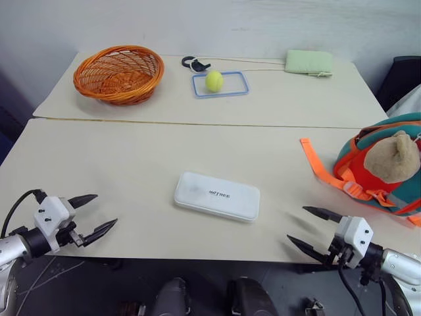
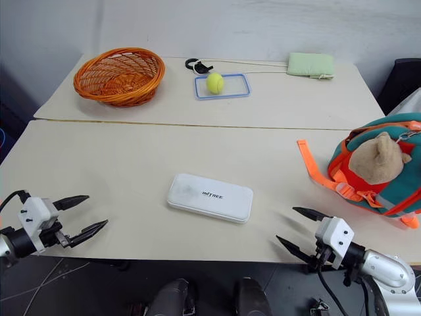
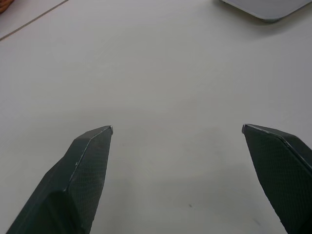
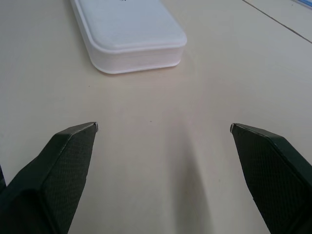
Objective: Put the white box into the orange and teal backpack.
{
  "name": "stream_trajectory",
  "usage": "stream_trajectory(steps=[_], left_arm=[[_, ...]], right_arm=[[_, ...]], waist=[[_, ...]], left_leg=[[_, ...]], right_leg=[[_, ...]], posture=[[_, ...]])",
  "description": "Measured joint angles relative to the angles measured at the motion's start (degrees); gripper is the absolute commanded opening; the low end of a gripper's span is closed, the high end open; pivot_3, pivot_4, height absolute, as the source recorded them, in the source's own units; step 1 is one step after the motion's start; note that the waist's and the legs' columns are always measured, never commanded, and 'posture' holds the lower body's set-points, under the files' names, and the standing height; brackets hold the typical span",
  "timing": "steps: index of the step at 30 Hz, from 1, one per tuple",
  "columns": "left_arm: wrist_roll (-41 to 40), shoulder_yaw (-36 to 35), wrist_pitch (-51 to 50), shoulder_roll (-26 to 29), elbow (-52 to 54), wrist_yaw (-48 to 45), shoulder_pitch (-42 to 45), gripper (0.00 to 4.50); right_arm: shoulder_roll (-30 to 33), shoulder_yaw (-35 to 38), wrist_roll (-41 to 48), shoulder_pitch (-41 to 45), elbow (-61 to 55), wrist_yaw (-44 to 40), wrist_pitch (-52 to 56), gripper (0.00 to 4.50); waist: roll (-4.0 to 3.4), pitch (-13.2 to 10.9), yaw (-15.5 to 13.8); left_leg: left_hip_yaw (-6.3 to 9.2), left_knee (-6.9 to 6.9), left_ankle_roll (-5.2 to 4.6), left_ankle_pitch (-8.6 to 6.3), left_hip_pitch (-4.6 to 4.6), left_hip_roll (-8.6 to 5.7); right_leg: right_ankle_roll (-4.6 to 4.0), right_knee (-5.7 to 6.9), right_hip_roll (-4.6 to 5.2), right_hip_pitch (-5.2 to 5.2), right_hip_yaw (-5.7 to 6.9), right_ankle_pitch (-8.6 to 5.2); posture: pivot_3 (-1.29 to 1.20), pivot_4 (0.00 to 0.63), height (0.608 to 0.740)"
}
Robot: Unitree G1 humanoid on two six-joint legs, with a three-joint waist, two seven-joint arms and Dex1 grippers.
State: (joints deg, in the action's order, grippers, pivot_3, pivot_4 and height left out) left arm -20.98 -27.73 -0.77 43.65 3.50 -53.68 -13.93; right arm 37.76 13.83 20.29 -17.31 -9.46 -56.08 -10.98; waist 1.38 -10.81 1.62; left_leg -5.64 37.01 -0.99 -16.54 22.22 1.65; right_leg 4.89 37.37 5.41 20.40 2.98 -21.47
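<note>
White box (image 1: 217, 195) lies flat on the near tabletop (image 1: 118, 164), roughly midway between the two end effectors and a little in from the front edge, its grey lettering facing up. Bare surface surrounds it on every side. The orange and teal backpack (image 1: 385, 164) sits at the right edge of the same tabletop, well apart from the box, with a tan plush bear head (image 1: 393, 157) on its front and one orange strap (image 1: 319, 164) trailing toward the middle.

The left end effector (image 1: 95, 215) hovers near the front left corner, its two black fingers spread wide with nothing between them. The right end effector (image 1: 308, 228) hangs near the front edge on the right, below the backpack in the head view, fingers likewise spread and empty (both point inward, toward the box).

A seam divides the near tabletop from a far one, where an orange wicker basket (image 1: 119, 74) stands at the left, a yellow-green ball (image 1: 214, 81) rests inside a blue-rimmed tray (image 1: 220, 93), a black hook-like object (image 1: 194, 64) lies just beside that tray, and a pale green pad (image 1: 308, 62) lies at the right.

The right wrist view shows the box's rounded end wall (image 4: 134, 56) close up, with open surface between it and the fingertips (image 4: 78, 141); the left wrist view catches a corner of the box (image 3: 265, 7).
</note>
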Motion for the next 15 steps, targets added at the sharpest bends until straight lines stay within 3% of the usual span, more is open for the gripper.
stream_trajectory(steps=[5, 6, 8, 15], left_arm=[[-4.2, 0.0, -4.4, 0.0, 0.5, -1.4, 0.5, 4.47], [-4.6, 0.2, -5.5, 0.1, 0.6, -1.6, 1.1, 4.29], [-4.7, 1.0, -7.4, 0.3, 0.6, -1.1, 3.3, 3.87], [0.4, 13.2, -14.2, -0.6, 3.3, 5.4, 19.3, 1.65]], right_arm=[[0.0, 0.0, 0.0, -0.2, 0.2, -0.2, -0.2, 4.5], [0.0, 0.0, 0.6, -0.6, 0.0, -0.7, 0.1, 4.3], [0.5, -0.7, 2.1, -1.5, -1.8, -2.0, 2.5, 3.86], [3.2, -8.7, 0.2, 3.9, -10.7, -1.4, 11.6, 1.34]], waist=[[0.0, 0.0, 0.0], [0.0, 0.0, 0.0], [-0.01, 0.0, -0.1], [-0.01, 0.0, -0.2]], left_leg=[[0.01, 0.0, 0.0, 0.0, 0.0, 0.0], [0.01, 0.0, 0.0, 0.0, 0.0, 0.0], [0.05, 0.02, 0.0, 0.01, 0.0, 0.0], [0.09, 0.05, 0.21, 0.15, -0.01, -0.04]], right_leg=[[0.0, 0.01, 0.0, 0.0, 0.0, 0.0], [0.0, 0.01, 0.0, 0.0, 0.0, 0.0], [0.0, 0.02, 0.0, -0.02, 0.03, 0.0], [0.01, 0.06, 0.0, -0.05, 0.06, 0.01]], posture=[[0.0, 0.15, 0.74], [0.0, 0.15, 0.74], [0.0, 0.15, 0.74], [0.0, 0.15, 0.74]])
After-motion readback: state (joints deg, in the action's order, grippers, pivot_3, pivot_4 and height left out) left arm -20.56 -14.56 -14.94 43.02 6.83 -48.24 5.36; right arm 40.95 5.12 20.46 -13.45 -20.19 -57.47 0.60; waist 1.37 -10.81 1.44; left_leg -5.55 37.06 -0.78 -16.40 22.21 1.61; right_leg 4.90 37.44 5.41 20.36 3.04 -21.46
